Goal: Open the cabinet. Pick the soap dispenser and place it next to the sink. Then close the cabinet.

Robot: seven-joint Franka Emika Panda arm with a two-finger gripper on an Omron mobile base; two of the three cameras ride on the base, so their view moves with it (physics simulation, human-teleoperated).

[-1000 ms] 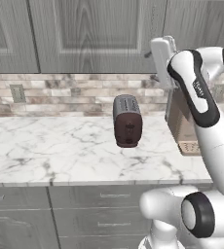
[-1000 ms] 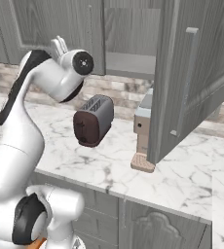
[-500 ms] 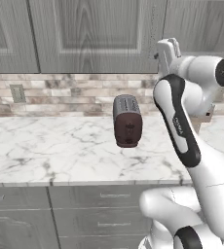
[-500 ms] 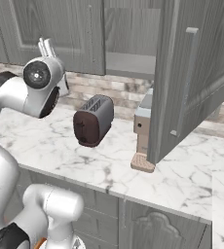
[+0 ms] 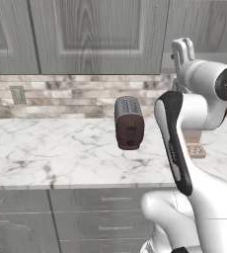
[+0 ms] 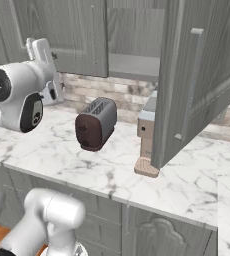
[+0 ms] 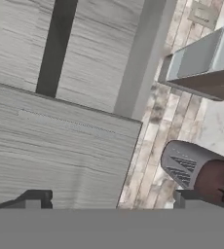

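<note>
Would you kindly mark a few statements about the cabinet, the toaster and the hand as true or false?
1. One cabinet door stands open. True.
2. The toaster lies on its side. False: it stands upright on the counter.
3. The hand grips the door handle. False: it is open and holds nothing.
4. A brick backsplash runs behind the counter. True.
5. The counter is plain black. False: it is white marble.

Matt grey wood-grain cabinet [image 6: 197, 85], glossy veined marble counter [image 5: 51, 153]
</note>
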